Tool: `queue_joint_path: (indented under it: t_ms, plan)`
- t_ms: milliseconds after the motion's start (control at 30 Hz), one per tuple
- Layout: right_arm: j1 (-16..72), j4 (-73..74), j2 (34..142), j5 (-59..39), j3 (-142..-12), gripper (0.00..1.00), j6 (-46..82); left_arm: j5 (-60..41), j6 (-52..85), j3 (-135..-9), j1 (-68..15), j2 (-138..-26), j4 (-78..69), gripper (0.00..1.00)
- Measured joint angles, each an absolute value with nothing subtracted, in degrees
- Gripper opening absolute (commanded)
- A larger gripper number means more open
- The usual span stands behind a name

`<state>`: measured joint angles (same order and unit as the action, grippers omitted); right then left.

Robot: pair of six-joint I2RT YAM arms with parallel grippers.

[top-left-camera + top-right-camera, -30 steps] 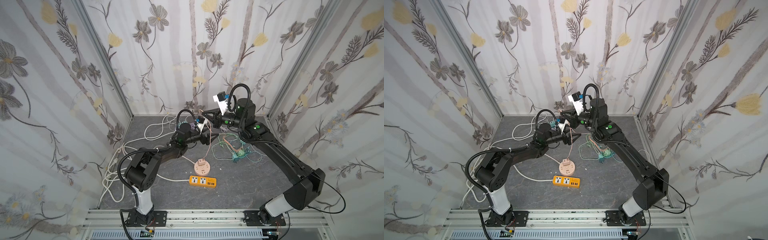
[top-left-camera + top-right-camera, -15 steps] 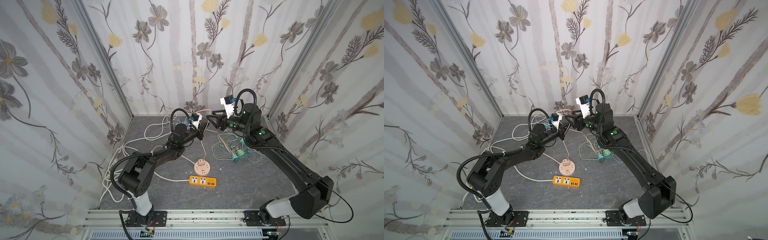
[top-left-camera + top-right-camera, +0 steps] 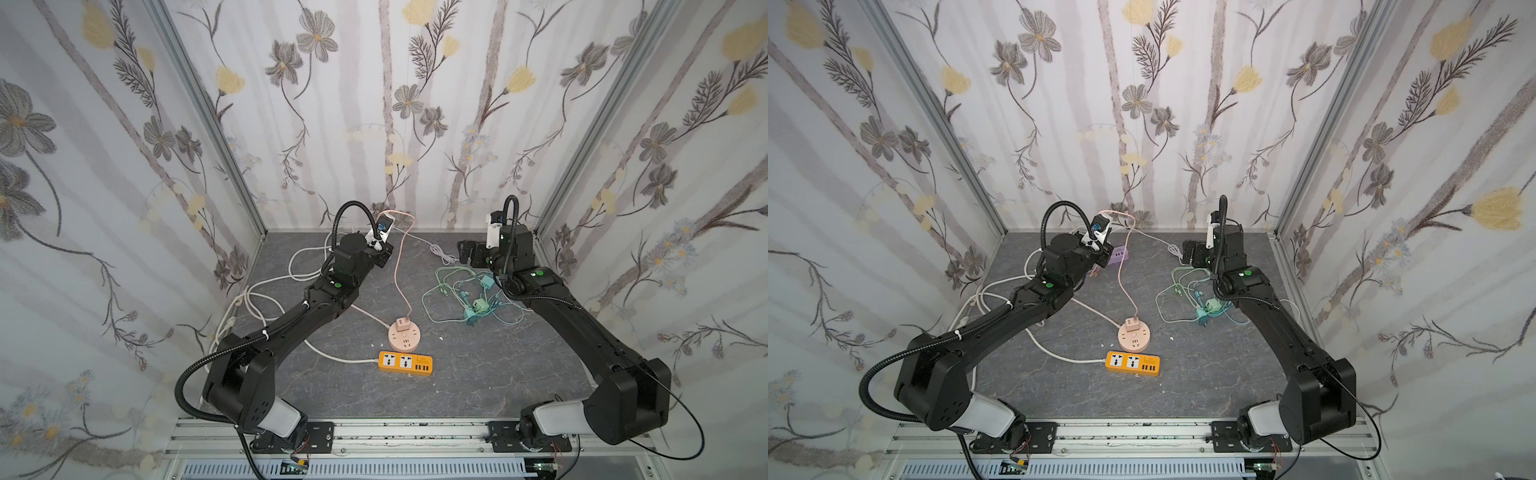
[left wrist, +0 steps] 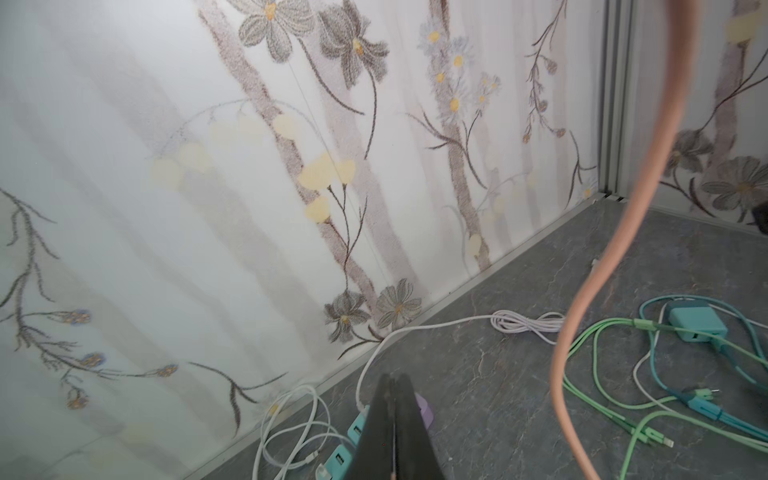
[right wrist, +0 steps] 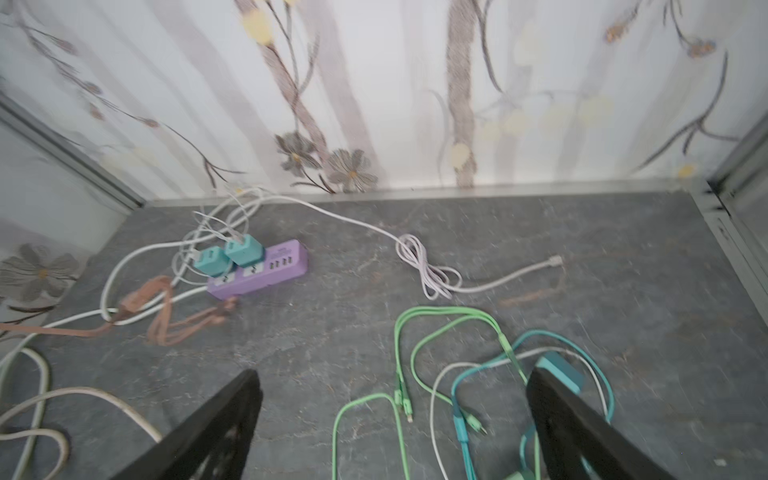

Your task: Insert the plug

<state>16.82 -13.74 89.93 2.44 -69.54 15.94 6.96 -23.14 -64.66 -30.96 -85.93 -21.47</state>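
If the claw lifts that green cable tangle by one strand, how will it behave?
Probably floppy and light: the green cable tangle lies in thin, loose loops. The teal charger joined to it would likely drag along and swing.

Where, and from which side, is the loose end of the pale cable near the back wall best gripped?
Probably the stiff plug at the tip of the pale cable, from straight above, right claw closing across its width: it lies flat on bare table, free on both sides.
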Motion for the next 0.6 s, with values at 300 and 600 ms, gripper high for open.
queue_joint_path:
  t_ms: [300, 600]
  plan:
    - [11.84, -25.65, 94.80, 4.36, -64.18, 0.96, 19.97, 10.76, -20.78, -62.24, -27.66, -90.87, -13.13, 0.07]
    - [10.44, -27.99, 97.14, 1.23, -62.85, 0.96, 22.04, 12.01, -19.31, -64.40, -27.18, -90.96, 5.69, 1.00]
